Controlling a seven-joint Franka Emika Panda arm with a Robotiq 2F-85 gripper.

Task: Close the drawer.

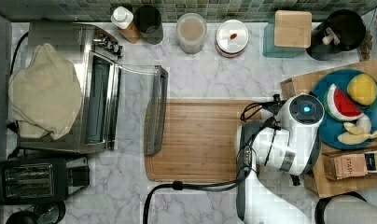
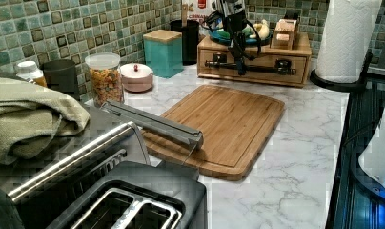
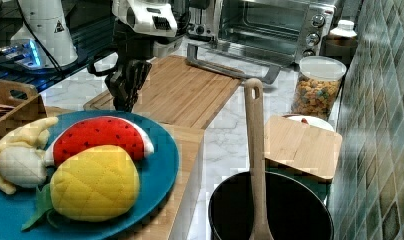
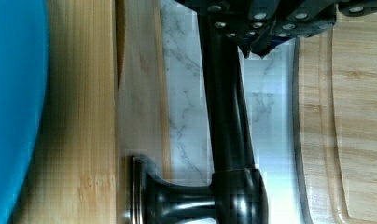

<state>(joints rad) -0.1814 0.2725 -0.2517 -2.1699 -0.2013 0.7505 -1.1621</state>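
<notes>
1. Nearest in the left view: a black toaster, and above it a steel toaster oven with a folded beige towel on top.
2. The oven door is dropped open, its far edge over the near corner of the bamboo cutting board.
3. The cutting board lies flat on the marble table, nothing on it.
4. Along the tiled wall on the left view's left: a cereal jar, a pink lidded bowl and a teal canister with a wooden lid.
5. Beyond the board stands a low wooden box; the drawer is its front, facing the board, with a dark bar handle running across it.
6. In the left view the drawer front looks close to flush with the box — cannot tell if it is fully in.
7. The end effector points down at the handle, about mid-bar; in the wrist view the bar runs right up under it. Clenched or released — cannot tell.
8. A blue plate with plush watermelon, pineapple and banana sits on top of the box.
9. A paper towel roll stands at the left view's right, beside the box.
</notes>
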